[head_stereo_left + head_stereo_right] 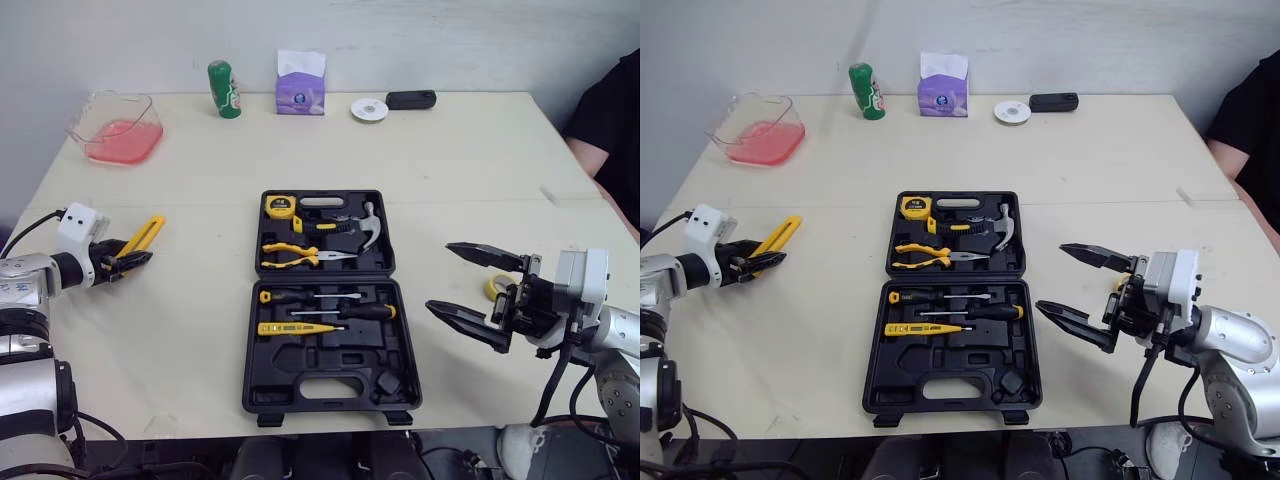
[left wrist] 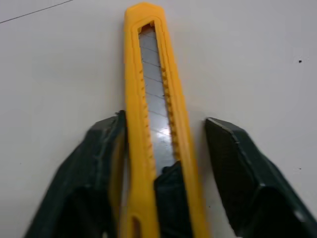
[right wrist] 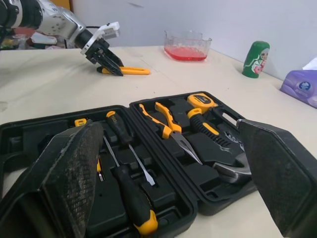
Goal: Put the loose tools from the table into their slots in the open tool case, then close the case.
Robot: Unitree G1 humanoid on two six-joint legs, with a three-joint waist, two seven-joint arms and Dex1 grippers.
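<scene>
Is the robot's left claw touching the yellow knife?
Touching. In the left wrist view, one jaw of the left gripper rests against the side of the yellow knife; the other jaw stands clear of it.

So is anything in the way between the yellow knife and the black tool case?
No, nothing visible. The left gripper is open around the yellow knife, and only bare table lies between that and the open tool case.
</scene>
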